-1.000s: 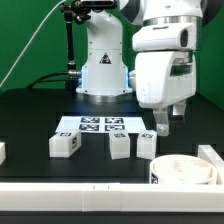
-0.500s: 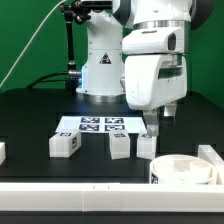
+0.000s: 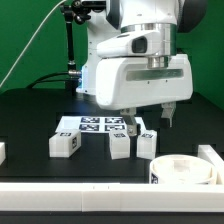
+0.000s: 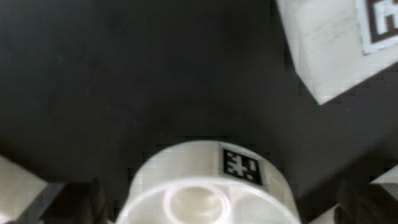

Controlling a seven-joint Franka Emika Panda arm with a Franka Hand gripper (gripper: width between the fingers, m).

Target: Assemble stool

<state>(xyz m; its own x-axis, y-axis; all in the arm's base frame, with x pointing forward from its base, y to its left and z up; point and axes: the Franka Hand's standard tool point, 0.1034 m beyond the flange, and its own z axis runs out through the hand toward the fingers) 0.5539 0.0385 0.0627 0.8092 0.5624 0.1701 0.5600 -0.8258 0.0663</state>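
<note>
Leg-pickup step. Two-finger gripper [image 3: 151, 122] hovers with fingers spread and empty over the short white blocky plastic leg [image 3: 146, 146], which stands near the round white ring-shaped seat [image 3: 186, 170]. Next move probably: descend straddling the leg, centre, clamp.

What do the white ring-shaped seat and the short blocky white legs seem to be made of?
White ring-shaped seat: probably moulded plastic; smooth, evenly white, soft sheen on the rim. Short blocky white legs: seemingly the same plastic; the wrist view shows a dull highlight on one leg's rounded end. Their black-and-white square tags look printed or stuck on; which, the pictures leave open.
</note>
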